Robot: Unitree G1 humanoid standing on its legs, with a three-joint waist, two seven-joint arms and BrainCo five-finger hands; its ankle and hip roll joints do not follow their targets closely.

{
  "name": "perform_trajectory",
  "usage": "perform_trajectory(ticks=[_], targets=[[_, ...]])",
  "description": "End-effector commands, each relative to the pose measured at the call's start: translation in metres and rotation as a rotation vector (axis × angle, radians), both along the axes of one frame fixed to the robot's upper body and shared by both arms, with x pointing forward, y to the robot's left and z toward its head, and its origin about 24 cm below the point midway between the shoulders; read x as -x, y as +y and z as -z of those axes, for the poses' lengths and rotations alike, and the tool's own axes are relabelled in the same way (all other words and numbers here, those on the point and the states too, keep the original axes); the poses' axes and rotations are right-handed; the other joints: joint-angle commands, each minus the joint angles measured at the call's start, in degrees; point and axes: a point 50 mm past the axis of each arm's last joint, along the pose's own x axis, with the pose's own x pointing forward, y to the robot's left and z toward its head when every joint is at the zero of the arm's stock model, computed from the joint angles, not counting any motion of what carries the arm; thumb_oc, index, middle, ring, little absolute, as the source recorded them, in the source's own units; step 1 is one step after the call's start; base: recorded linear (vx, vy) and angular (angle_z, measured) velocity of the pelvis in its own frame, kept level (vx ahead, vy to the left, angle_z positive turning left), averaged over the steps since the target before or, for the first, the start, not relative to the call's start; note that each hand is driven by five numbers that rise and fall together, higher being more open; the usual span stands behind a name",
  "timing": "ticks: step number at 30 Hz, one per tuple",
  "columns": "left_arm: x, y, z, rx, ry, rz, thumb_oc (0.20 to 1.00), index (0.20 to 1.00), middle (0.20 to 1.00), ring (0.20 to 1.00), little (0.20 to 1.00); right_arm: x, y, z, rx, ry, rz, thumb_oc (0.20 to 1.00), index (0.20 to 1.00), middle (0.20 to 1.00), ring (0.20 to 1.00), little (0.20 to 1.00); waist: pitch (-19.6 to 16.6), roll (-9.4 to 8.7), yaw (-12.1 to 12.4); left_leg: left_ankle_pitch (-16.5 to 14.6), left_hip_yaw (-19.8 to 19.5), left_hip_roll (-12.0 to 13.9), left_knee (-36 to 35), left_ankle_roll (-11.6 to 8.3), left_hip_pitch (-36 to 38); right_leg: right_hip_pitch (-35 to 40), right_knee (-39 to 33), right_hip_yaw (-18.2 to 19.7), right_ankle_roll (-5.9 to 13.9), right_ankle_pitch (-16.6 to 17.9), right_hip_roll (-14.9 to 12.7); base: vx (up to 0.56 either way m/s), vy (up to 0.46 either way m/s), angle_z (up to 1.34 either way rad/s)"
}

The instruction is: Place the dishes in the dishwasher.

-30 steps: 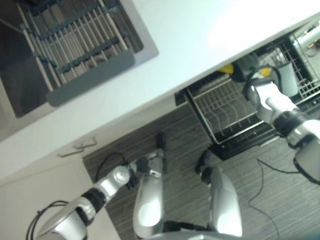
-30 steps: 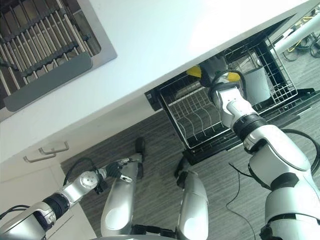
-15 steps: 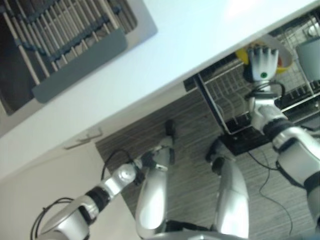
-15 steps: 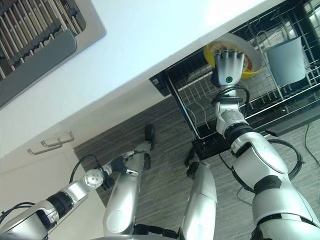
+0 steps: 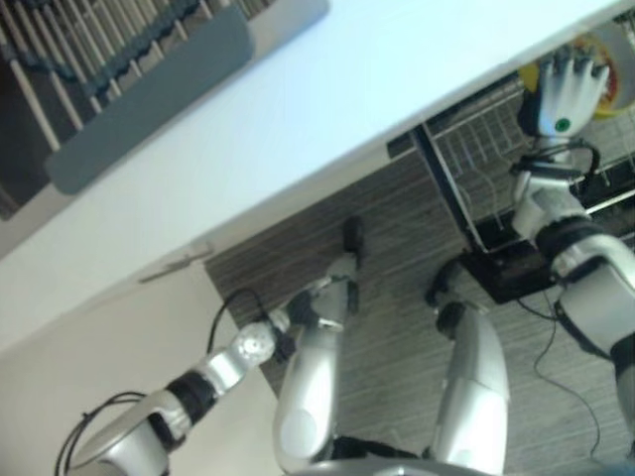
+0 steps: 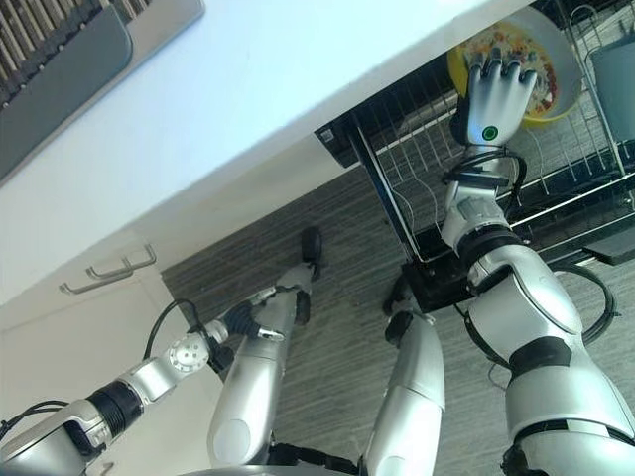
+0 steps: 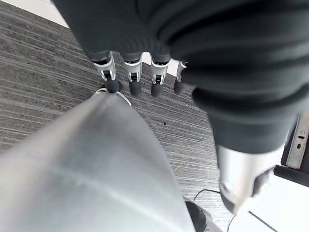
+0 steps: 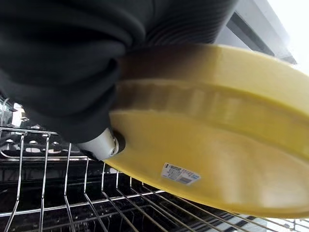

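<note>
Yellow bowl (image 6: 541, 74): clamped by right hand (image 6: 493, 99) fingers above dishwasher rack (image 6: 417, 164) for slotting; left hand (image 7: 140, 79) hung idle, fingers straight.

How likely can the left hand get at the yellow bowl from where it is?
Probably not. The left hand hangs low by the floor, far from the dishwasher rack, and the right hand already grips the yellow bowl there.

Pale countertop (image 6: 298, 89) running diagonally across, catching bright light toward its far end. Grey sink (image 5: 149, 59) with slatted rack sitting recessed at upper left. Pale cabinet front (image 6: 60, 327) with bar handle (image 6: 109, 277) standing below. Grey striped floor (image 6: 337, 288) lying beneath.
</note>
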Motion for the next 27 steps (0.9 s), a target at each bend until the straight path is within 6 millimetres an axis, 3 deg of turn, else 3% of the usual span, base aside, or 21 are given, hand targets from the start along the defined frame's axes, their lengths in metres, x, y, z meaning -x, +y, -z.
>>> perform_trajectory(ticks=[1, 9, 10, 11, 12, 15, 18, 19, 22, 27], targets=[[0.032, -0.032, 0.012, 0.103, 0.083, 0.134, 1.0, 1.0, 1.0, 1.0, 1.0, 0.0, -0.023, -0.013, -0.084, 0.061, 0.054, 0.2, 0.2, 0.2, 0.2, 0.2, -1.56, 3.81, 1.89, -5.82, -2.05, -2.07, 2.17, 0.54, 0.54, 0.69, 3.86, -0.16, 3.02, -0.72, 1.87, -0.01, 0.083, -0.03], [0.038, -0.038, 0.009, 0.14, 0.051, 0.165, 1.0, 1.0, 1.0, 1.0, 1.0, 0.001, -0.027, -0.022, -0.136, 0.015, 0.078, 0.2, 0.2, 0.2, 0.2, 0.2, -1.56, 5.41, 2.81, -5.31, -2.47, -2.63, 2.49, 0.54, -2.44, -2.44, 4.57, 0.78, 2.83, -0.89, 1.96, 0.0, 0.013, -0.01], [0.039, -0.038, 0.009, 0.139, 0.05, 0.166, 1.0, 1.0, 1.0, 1.0, 1.0, 0.001, -0.028, -0.022, -0.152, 0.026, 0.077, 0.325, 0.325, 0.325, 0.325, 0.325, -1.56, 5.56, 2.89, -5.37, -2.62, -2.67, 2.73, 0.56, -2.82, -2.81, 4.92, 0.85, 2.74, -1.05, 1.91, 0.01, 0.012, 0.05], [0.039, -0.038, 0.009, 0.141, 0.052, 0.165, 1.0, 1.0, 1.0, 1.0, 1.0, 0.0, -0.027, -0.022, -0.154, 0.041, 0.078, 0.799, 0.799, 0.799, 0.799, 0.799, -1.56, 5.61, 2.88, -5.43, -2.62, -2.66, 2.85, 0.52, -2.98, -3.05, 5.16, 0.91, 2.73, -1.15, 1.87, 0.02, 0.01, 0.06], [0.04, -0.037, 0.01, 0.142, 0.053, 0.164, 1.0, 1.0, 1.0, 1.0, 1.0, 0.0, -0.029, -0.019, -0.164, 0.051, 0.087, 1.0, 1.0, 1.0, 1.0, 1.0, -1.56, 5.62, 2.88, -5.46, -2.6, -2.64, 2.91, 0.49, -3.11, -3.15, 5.18, 0.89, 2.73, -1.19, 1.88, 0.0, 0.0, 0.0], [0.042, -0.036, 0.011, 0.132, 0.056, 0.166, 1.0, 1.0, 1.0, 1.0, 1.0, -0.006, -0.025, -0.006, -0.322, 0.117, -0.047, 1.0, 1.0, 1.0, 1.0, 1.0, -1.56, 5.59, 2.93, -5.39, -2.56, -2.66, 2.83, 0.48, -3.5, -3.44, 5.09, 0.94, 2.6, -1.35, 2.17, -0.01, -0.032, 0.03], [0.042, -0.036, 0.011, 0.133, 0.059, 0.163, 1.0, 1.0, 1.0, 1.0, 1.0, -0.007, -0.024, -0.003, -0.37, 0.128, -0.094, 1.0, 1.0, 1.0, 1.0, 1.0, -1.56, 5.62, 2.9, -5.46, -2.52, -2.67, 2.9, 0.47, -3.52, -3.5, 5.17, 0.93, 2.58, -1.38, 2.17, 0.0, -0.025, 0.07], [0.038, -0.042, 0.008, 0.145, 0.068, 0.161, 1.0, 1.0, 1.0, 1.0, 1.0, -0.019, -0.02, 0.032, -0.768, 0.384, -0.26, 1.0, 1.0, 1.0, 1.0, 1.0, -1.56, 5.87, 2.81, -5.71, -1.85, -2.33, 3.07, 0.42, -3.19, -3.41, 4.91, 0.71, 2.45, -1.15, 1.53, 0.02, -0.033, 0.01], [0.036, -0.046, 0.006, 0.136, 0.086, 0.165, 1.0, 1.0, 1.0, 1.0, 1.0, -0.019, -0.02, 0.045, -0.829, 0.415, -0.273, 1.0, 1.0, 1.0, 1.0, 1.0, -1.56, 6.16, 2.66, -5.83, -1.64, -2.14, 3.31, 0.44, -3.05, -3.58, 5.3, 0.81, 2.31, -1.16, 1.36, 0.01, -0.013, -0.02], [0.034, -0.05, 0.003, 0.142, 0.094, 0.15, 1.0, 1.0, 1.0, 1.0, 1.0, -0.019, -0.017, 0.038, -0.876, 0.323, -0.332, 1.0, 1.0, 1.0, 1.0, 1.0, -1.56, 6.63, 2.31, -5.87, -0.99, -1.73, 3.57, 0.24, -2.8, -3.66, 6.09, 1.0, 2.26, -1.45, 1.27, 0.02, 0.007, -0.03]])
